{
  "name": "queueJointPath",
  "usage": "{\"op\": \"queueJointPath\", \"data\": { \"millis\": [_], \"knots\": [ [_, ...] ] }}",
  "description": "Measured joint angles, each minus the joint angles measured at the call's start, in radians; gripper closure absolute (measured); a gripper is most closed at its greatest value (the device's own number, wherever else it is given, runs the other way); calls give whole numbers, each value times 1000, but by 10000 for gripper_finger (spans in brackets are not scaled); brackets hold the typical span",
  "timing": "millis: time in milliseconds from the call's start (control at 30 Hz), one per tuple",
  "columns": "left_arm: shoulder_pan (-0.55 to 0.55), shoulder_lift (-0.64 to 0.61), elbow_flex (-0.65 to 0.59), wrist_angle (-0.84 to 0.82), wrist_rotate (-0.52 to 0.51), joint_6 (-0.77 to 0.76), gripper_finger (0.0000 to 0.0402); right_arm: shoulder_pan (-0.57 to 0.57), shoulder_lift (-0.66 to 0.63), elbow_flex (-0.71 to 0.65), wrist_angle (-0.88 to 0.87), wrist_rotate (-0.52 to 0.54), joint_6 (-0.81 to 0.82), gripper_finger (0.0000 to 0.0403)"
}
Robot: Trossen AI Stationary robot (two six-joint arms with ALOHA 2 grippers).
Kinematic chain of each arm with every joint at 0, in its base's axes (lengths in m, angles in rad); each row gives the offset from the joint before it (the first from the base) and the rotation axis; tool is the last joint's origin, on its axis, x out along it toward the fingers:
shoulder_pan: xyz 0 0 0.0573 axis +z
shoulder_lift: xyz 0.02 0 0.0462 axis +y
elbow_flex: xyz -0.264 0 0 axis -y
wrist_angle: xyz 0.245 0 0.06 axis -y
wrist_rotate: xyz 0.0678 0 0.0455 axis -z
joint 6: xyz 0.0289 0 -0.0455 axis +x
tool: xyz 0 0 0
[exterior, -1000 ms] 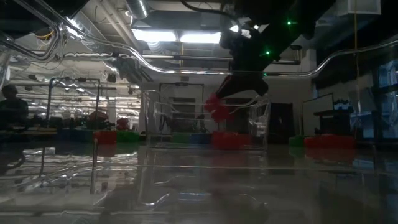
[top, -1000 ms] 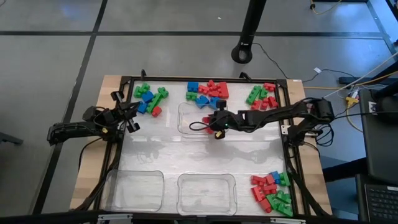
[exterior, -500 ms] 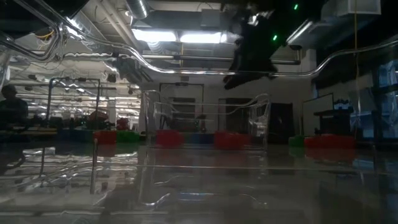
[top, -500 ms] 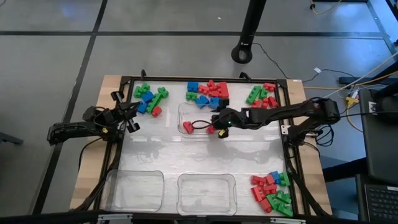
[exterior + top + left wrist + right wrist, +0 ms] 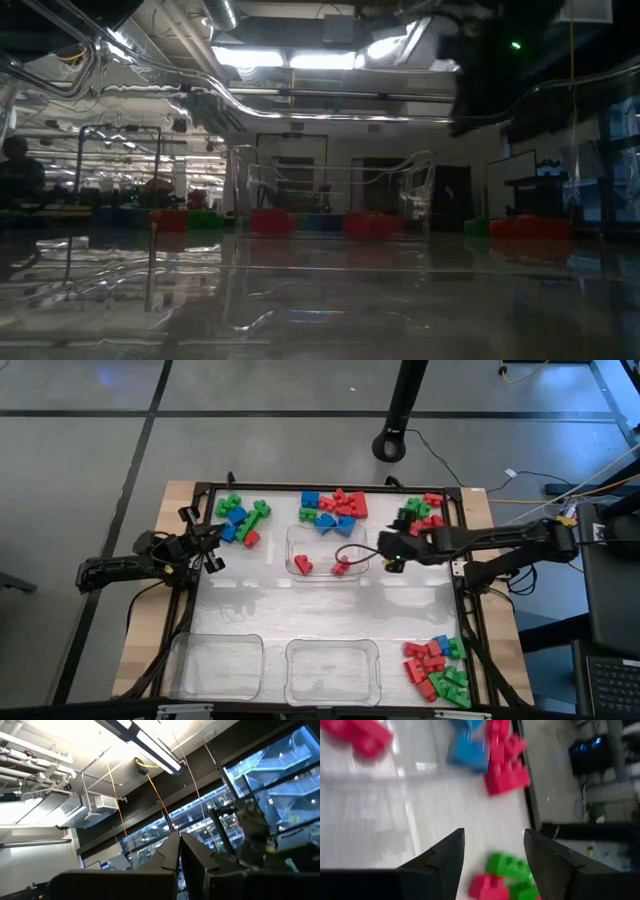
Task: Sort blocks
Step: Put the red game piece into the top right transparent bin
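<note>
Two clear trays (image 5: pixel 215 660) at the table's near edge stand without a block in them, beside a near-right heap of red and green blocks (image 5: pixel 436 672) that is still mixed. Farther back, a third tray (image 5: pixel 325 550) holds two red blocks (image 5: pixel 302 565) and nothing else that can be made out, so the sorting appears barely begun. Along the far edge three more unsorted clusters wait: green, blue and red at the far left (image 5: pixel 240 522), blue and red in the middle (image 5: pixel 335 508), green and red at the far right (image 5: pixel 420 512).

The right gripper (image 5: pixel 392 550) hovers just beside the far tray's right wall, between it and the far-right cluster, its arm stretched well above the table from the right side. Its fingers (image 5: pixel 442 857) are spread apart and hold nothing; past them its own camera shows green and red blocks close ahead, suggesting the next pick comes from that pile.

The left gripper (image 5: pixel 212 558) waits at the table's left edge, near the far-left cluster, its fingers pressed together and nothing visibly held, its wrist camera tipped up toward the ceiling lights.
</note>
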Motion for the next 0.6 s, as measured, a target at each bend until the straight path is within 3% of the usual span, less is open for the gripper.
{"op": "queueJointPath", "data": {
  "millis": [333, 600],
  "knots": [
    [0, 0, 0, 0, 0, -1, 396, -1, -250, -413, 105, -33, 278, 198],
    [0, 0, 0, 1, 0, -1, 396, -1, -295, -631, 266, -43, 385, 198]
  ]
}}
